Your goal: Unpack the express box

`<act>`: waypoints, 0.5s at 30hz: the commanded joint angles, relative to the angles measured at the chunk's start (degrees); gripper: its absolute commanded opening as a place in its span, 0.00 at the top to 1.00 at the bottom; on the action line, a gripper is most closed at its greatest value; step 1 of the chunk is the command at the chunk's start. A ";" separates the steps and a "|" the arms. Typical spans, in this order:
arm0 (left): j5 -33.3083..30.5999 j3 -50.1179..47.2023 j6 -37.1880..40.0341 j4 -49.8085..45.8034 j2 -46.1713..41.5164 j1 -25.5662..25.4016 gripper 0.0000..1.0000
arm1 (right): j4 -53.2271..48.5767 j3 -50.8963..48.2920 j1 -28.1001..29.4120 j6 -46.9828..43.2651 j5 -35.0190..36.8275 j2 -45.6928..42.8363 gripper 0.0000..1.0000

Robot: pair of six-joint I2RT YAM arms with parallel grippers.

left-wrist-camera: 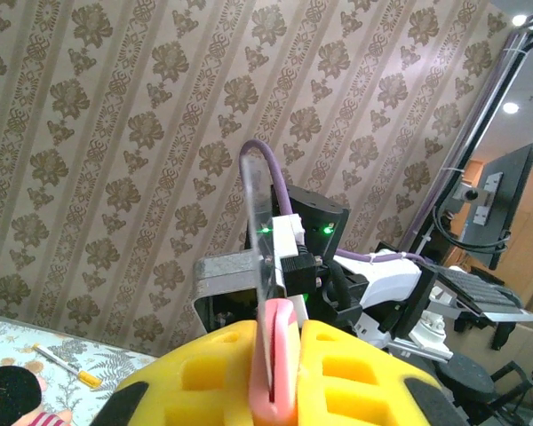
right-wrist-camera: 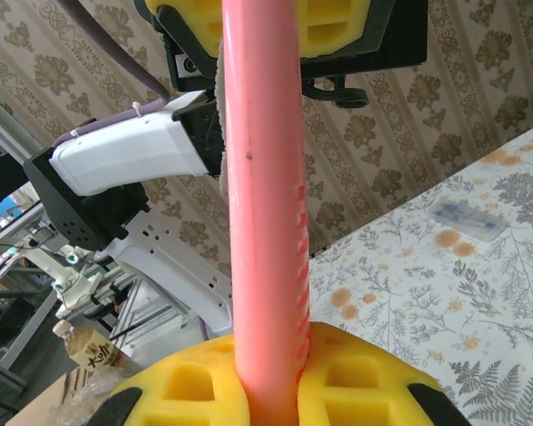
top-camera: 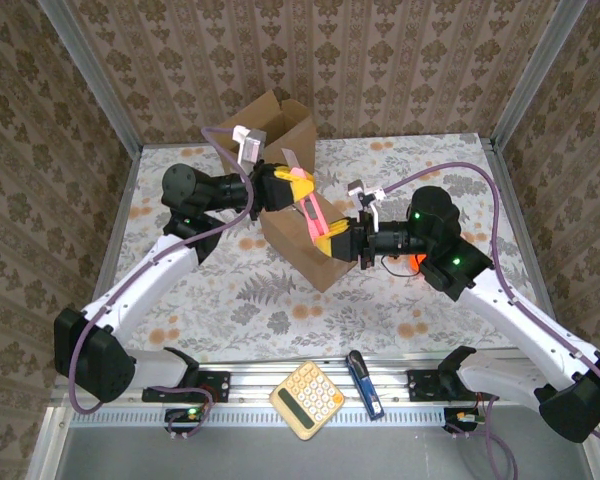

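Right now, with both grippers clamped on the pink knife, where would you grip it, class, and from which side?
Probably the bare middle of the pink knife, between the left gripper and right gripper, coming from above: both ends are taken, it is slim, and the cardboard box lies beneath.

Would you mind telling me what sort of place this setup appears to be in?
Probably a robotics lab work cell: wallpapered panels in metal framing enclose a floral-covered table, and the left wrist view shows a monitor and ceiling lights beyond.

Overhead; wrist views close, perhaps sideways.
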 commanded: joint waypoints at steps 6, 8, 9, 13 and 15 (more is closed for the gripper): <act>-4.54 1.07 -1.39 2.10 0.02 -0.66 1.00 | 8.65 1.29 0.28 3.35 2.43 -1.23 0.42; -5.81 1.07 -2.97 2.09 -0.05 -1.09 1.00 | 10.21 1.59 0.28 3.65 2.60 -0.97 0.40; -6.38 1.06 -3.73 2.04 -0.19 -1.38 1.00 | 10.67 2.01 0.30 3.61 2.74 -0.74 0.39; -8.74 0.29 -5.30 1.64 -1.22 -2.19 1.00 | 12.78 3.41 0.28 4.62 2.52 0.82 0.40; -10.31 -0.37 -5.42 1.81 -1.84 -2.42 1.00 | 14.71 3.39 0.28 5.51 2.61 1.57 0.41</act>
